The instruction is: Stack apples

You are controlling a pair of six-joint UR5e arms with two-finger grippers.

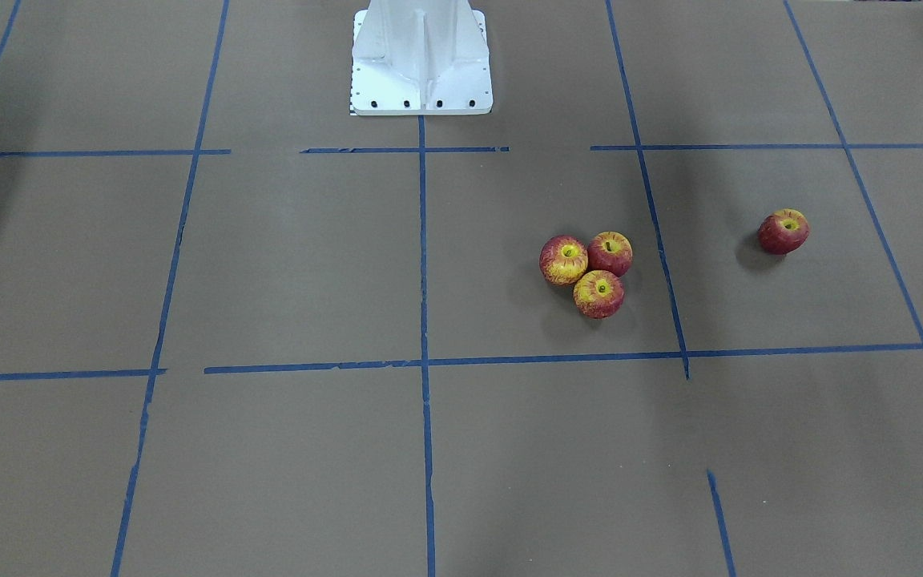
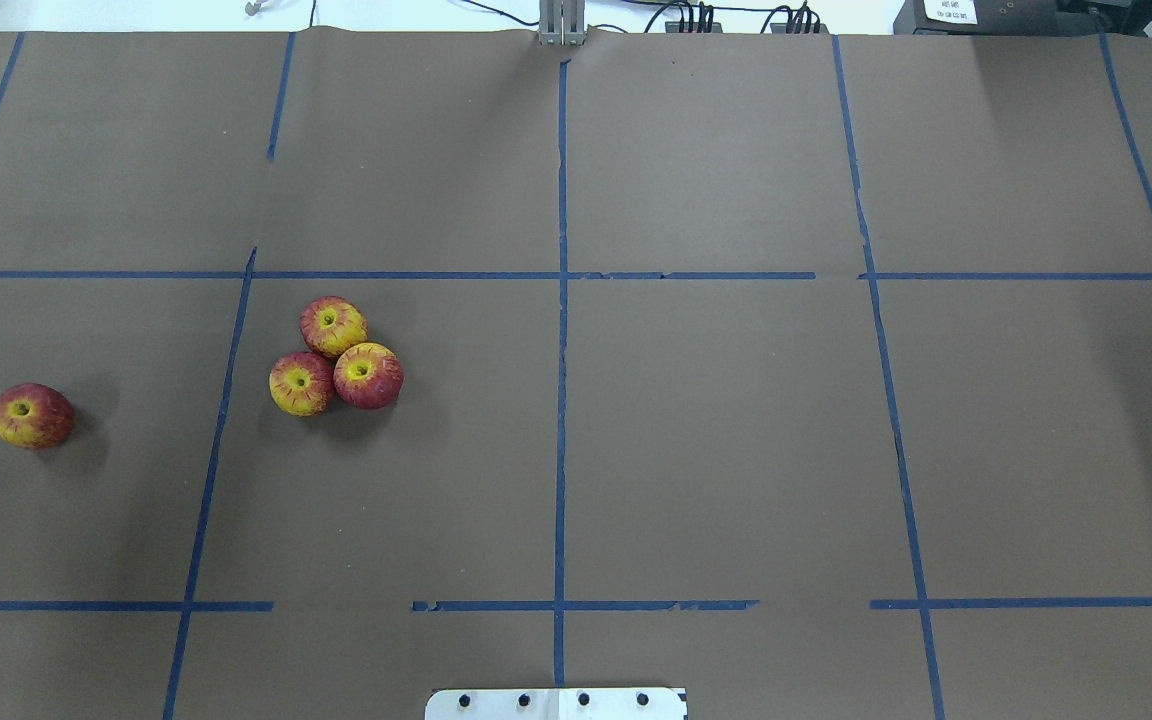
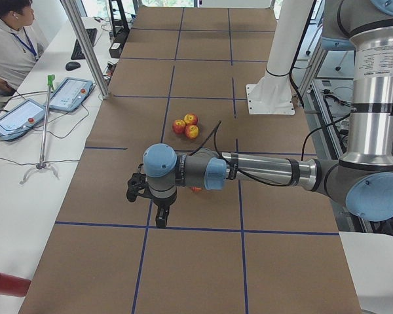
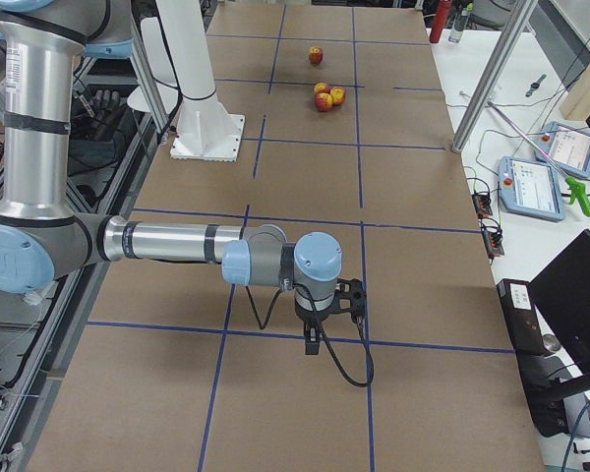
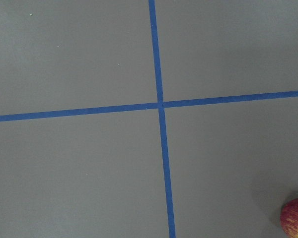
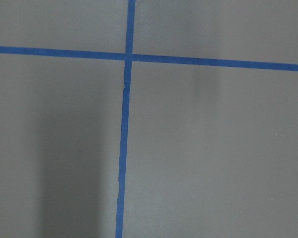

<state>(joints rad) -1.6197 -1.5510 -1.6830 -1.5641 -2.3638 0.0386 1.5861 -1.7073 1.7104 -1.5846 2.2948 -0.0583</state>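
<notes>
We see three apples (image 2: 367, 375) touching one another left of centre on the counter (image 2: 736, 450); the fourth apple (image 2: 32, 416) lies alone near the left edge. For the left tool (image 3: 160, 219) and the right tool (image 4: 313, 339), we cannot tell whether they are released or clenched.

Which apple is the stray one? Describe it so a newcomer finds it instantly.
Start at the brown paper-covered table and go to the robot's left half, where all four apples sit. A blue tape line separates the cluster of three apples from the lone apple, farther left. It alone touches no other apple.
</notes>
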